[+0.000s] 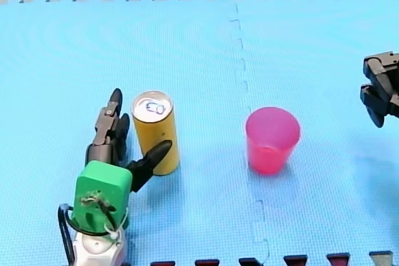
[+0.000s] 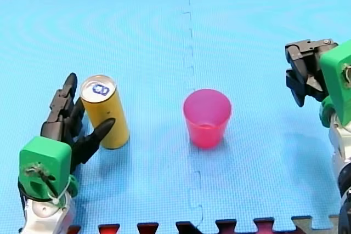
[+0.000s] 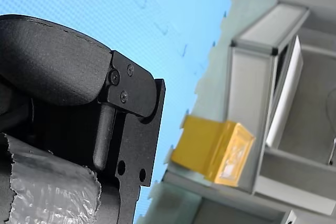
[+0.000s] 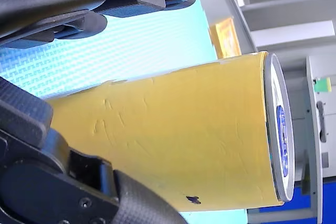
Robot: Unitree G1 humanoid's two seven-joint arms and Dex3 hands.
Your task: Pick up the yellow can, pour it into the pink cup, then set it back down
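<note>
- Yellow can (image 1: 156, 132) stood upright on the blue mat (image 1: 187, 48), left of the pink cup (image 1: 272, 140) and well apart from it.
- Left hand (image 1: 118, 147) bracketed the can. Its fingers (image 1: 111, 123) reached straight along the can's far left side, and its thumb (image 1: 151, 157) lay at the lower front, seemingly touching.
- In the second wrist view, a strip of mat showed between the fingers and the can wall, so the grip looked unclosed and nothing was held.
- Right hand (image 2: 305, 72) held nothing, at the right edge beyond the cup.
- Judged progress: the reach looked done. Closing on the can, lifting, pouring into the cup and setting the can back all remained.
- The cup stood upright with its mouth open.
</note>
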